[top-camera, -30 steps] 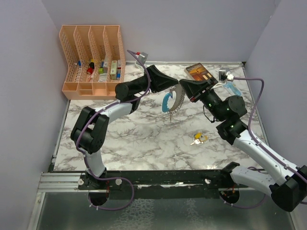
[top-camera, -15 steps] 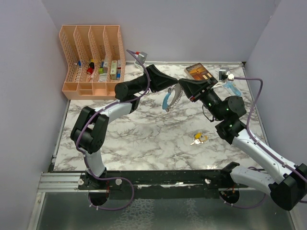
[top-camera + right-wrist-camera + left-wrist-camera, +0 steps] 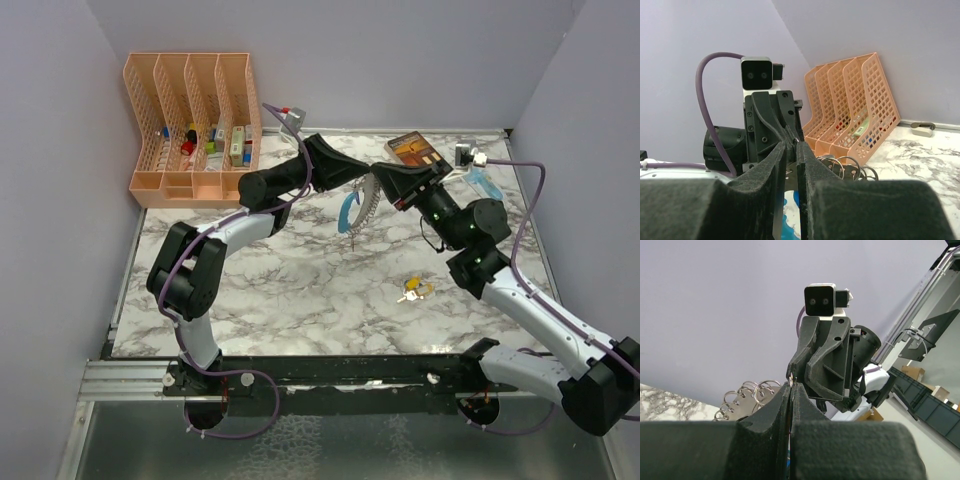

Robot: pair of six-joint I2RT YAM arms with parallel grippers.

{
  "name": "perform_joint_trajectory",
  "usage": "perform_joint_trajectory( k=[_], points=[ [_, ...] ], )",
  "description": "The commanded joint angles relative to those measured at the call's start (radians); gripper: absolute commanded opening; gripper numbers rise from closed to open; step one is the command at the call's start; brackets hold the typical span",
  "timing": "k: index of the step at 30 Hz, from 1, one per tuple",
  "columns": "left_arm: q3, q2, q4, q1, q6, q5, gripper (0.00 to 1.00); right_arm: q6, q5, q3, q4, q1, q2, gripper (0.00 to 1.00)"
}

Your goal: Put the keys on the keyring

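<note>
Early in the job, by the look of it. High over the marble table (image 3: 300,270), hung between the two claws: the keyring (image 3: 348,213), blue piece and fanned grey pieces dangling. Clenched tight on its thin wire, the left gripper (image 3: 791,390). Met tip to tip by the right gripper (image 3: 791,147), a slit showing between the fingers and the wire at their ends; cannot tell whether gripping or merely touching. Down on the table, well apart from the keyring and towards the right side: the keys (image 3: 413,291), yellow-headed, lying loose, so not threaded on. Left to do, probably: prising the wire open, fetching the keys, sliding them on. At the far left, an orange file rack (image 3: 195,110) with small items; at the far edge, a box (image 3: 415,150); by the right edge, a small blue thing (image 3: 487,186). Nothing lying between keyring and keys. Likeliest snag: both claws busy at the keyring, none free for the keys.
</note>
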Motion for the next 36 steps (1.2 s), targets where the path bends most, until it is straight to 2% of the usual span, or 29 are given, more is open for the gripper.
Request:
perform_joint_trajectory(
  k=[1, 4, 5, 8, 13, 36],
  points=[
    [0.040, -0.009, 0.264, -0.032, -0.007, 0.000, 0.00, 0.020, -0.091, 0.003, -0.029, 0.019, 0.047, 0.14],
    [0.039, -0.009, 0.264, -0.033, -0.005, 0.003, 0.00, 0.015, -0.084, 0.004, -0.026, 0.019, 0.051, 0.07],
    [0.038, -0.010, 0.263, -0.032, -0.003, 0.003, 0.00, 0.012, -0.078, 0.006, -0.027, 0.019, 0.048, 0.09],
    [0.034, -0.013, 0.264, -0.032, 0.000, 0.005, 0.00, 0.005, -0.052, 0.010, -0.041, 0.019, 0.032, 0.25],
    [0.028, -0.008, 0.264, -0.032, 0.003, 0.003, 0.00, -0.005, -0.038, 0.011, -0.064, 0.018, 0.003, 0.28],
    [0.028, 0.021, 0.263, -0.020, 0.003, 0.000, 0.00, -0.008, 0.019, 0.059, -0.217, 0.018, -0.119, 0.27]
  ],
)
